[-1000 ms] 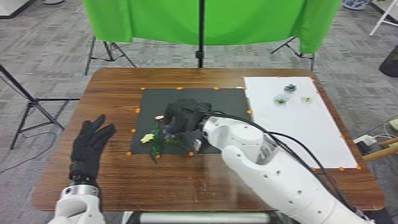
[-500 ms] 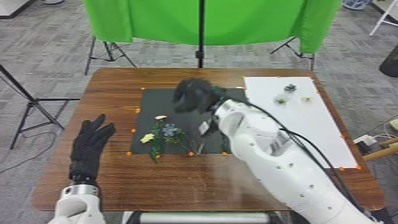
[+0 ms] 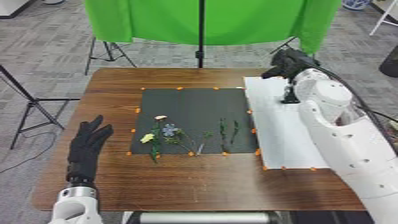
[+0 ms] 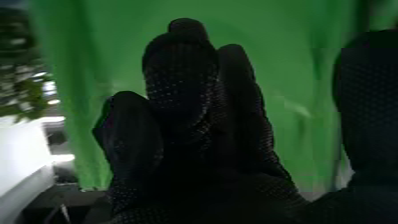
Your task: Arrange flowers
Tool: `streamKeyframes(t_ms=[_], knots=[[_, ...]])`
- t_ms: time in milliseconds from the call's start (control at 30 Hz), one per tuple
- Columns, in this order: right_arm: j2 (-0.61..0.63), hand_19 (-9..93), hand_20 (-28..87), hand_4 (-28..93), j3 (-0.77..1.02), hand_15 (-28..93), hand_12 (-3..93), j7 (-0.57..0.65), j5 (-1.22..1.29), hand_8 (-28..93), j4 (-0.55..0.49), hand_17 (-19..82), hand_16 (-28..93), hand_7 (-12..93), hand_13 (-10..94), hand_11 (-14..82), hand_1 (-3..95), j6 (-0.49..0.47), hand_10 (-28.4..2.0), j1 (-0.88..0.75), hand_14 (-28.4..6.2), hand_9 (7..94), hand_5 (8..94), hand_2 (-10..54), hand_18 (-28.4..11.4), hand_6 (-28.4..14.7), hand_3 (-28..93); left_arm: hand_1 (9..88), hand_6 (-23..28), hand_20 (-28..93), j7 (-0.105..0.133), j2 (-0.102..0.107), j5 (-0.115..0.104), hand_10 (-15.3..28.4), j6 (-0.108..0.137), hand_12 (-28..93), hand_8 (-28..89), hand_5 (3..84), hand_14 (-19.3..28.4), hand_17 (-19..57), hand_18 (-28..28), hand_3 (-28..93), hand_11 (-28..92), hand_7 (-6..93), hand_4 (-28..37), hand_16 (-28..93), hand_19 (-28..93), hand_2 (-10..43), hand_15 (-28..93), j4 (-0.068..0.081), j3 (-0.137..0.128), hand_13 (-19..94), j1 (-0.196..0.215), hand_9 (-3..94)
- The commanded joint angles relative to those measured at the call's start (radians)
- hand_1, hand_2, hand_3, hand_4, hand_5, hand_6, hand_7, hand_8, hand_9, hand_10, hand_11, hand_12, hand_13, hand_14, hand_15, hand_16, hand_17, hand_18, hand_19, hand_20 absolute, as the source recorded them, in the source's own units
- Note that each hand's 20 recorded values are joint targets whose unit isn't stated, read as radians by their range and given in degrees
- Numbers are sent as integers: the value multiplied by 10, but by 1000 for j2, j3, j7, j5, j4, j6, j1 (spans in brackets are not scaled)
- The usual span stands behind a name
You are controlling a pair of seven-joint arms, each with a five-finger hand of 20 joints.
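Flowers [image 3: 169,130] on the dark mat [image 3: 191,107], arranging seemingly partway.
Left of it, left hand [image 3: 83,155] spread, empty; past its far right corner, right hand [image 4: 204,165] with fingers partly curled, nothing visibly held; next, probably, down to the white sheet [image 3: 284,140] for another.

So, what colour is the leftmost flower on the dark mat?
The leftmost flower is pale yellow; the head view shows it best.

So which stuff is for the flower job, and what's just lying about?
Flower job:
- pale yellow flower
- blue flower
- green sprigs
- dark mat
- robot's right hand

Probably just there:
- green cloth
- black stand at the left
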Motion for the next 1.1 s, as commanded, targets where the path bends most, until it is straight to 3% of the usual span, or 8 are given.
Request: streamKeyframes(t_ms=[33,167,333,467,533,633,867,1100], knots=[[-65,932,493,-104,32,543,210,53,-59,-65,119,643,323,93,887,143,306,-78,-189,-41,-34,719,498,-95,-97,-10,582,164,36,196,-7,-12,10,125,9,112,-58,402,147,39,125,594,135,63,-283,41,47,81,103,-2,7,352,8,457],[-75,932,482,-107,50,536,208,56,-75,-64,154,657,328,96,901,149,322,-65,-188,-65,-29,726,499,-95,-85,-7,573,164,36,195,-11,-12,8,125,10,112,-58,402,147,39,125,595,136,63,-283,41,47,80,103,-1,6,352,9,457],[-87,932,487,-122,68,534,205,48,-80,-74,187,678,335,126,924,164,383,-36,-176,-102,-18,760,565,-95,-80,4,579,165,37,195,-12,-12,8,125,6,112,-58,403,147,39,125,596,136,63,-283,41,47,80,103,-2,6,353,11,458],[-88,932,517,-154,63,549,207,7,-93,-71,210,692,340,167,934,193,486,97,-152,-134,-7,810,645,-95,-80,8,590,165,37,195,-11,-11,5,125,8,112,-58,402,147,39,125,596,136,61,-283,41,47,81,103,-7,2,353,21,457],[-80,932,531,-82,52,574,316,-11,-73,59,210,703,326,183,937,128,621,203,-121,-139,-4,870,718,-95,-79,-2,426,168,37,195,-10,-10,4,124,11,112,-57,402,147,39,125,593,137,61,-283,41,47,81,103,-9,0,353,24,458],[-47,932,537,-94,15,603,380,-15,-9,120,150,719,304,196,937,94,663,288,-97,-129,-2,928,782,-95,-77,-14,447,166,37,196,-12,-8,3,124,8,112,-57,403,147,39,125,597,137,62,-283,40,47,80,103,-9,-3,353,24,458],[20,932,542,-103,-130,614,384,-70,160,133,-88,726,298,197,937,118,660,267,-92,-88,1,935,795,-95,-77,-18,474,168,36,195,-22,-7,5,124,-2,112,-58,402,147,39,125,597,137,63,-283,41,48,80,103,-4,5,353,16,458],[-25,932,548,-117,-317,610,387,-175,226,134,-161,723,301,201,937,115,645,165,-88,-39,3,930,788,-95,-75,-15,498,167,37,195,-30,-3,7,124,-13,113,-58,402,147,38,125,598,137,62,-283,41,48,80,103,0,7,353,4,459]])
